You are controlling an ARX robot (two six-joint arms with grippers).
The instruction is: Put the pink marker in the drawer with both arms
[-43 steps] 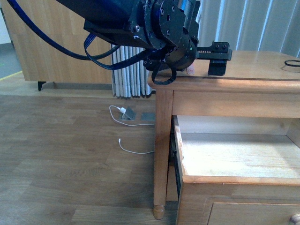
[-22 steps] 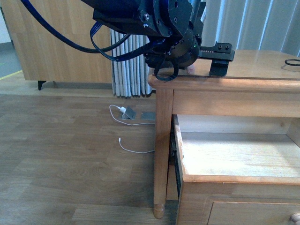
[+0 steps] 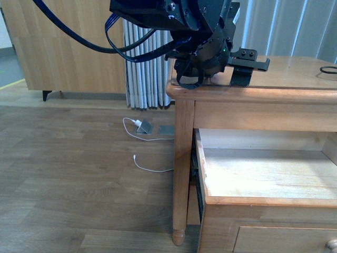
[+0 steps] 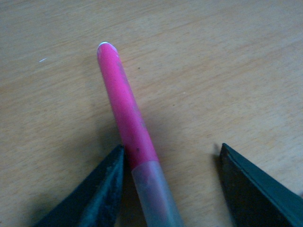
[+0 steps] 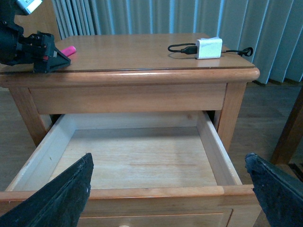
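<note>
The pink marker (image 4: 127,116) lies flat on the cabinet top, its paler end (image 4: 154,194) between the fingers of my left gripper (image 4: 170,149). That gripper is open, and one finger (image 4: 102,189) is close beside the marker. In the right wrist view the marker (image 5: 69,49) pokes out past the left gripper (image 5: 46,53) at the top's far corner. In the front view the left gripper (image 3: 243,67) hides it. The drawer (image 5: 211,144) is pulled out and empty. My right gripper (image 5: 168,161) is open in front of the drawer, holding nothing.
A white charger (image 5: 209,48) with a black cable lies on the cabinet top (image 3: 295,74). White cables (image 3: 150,168) trail on the wooden floor to the left. A second drawer's knob (image 3: 331,245) shows below. Curtains hang behind the cabinet.
My left arm has shifted right and further over the cabinet top, turning a little. The marker's pale end, seen beside the gripper earlier, is now hidden in the front view.
</note>
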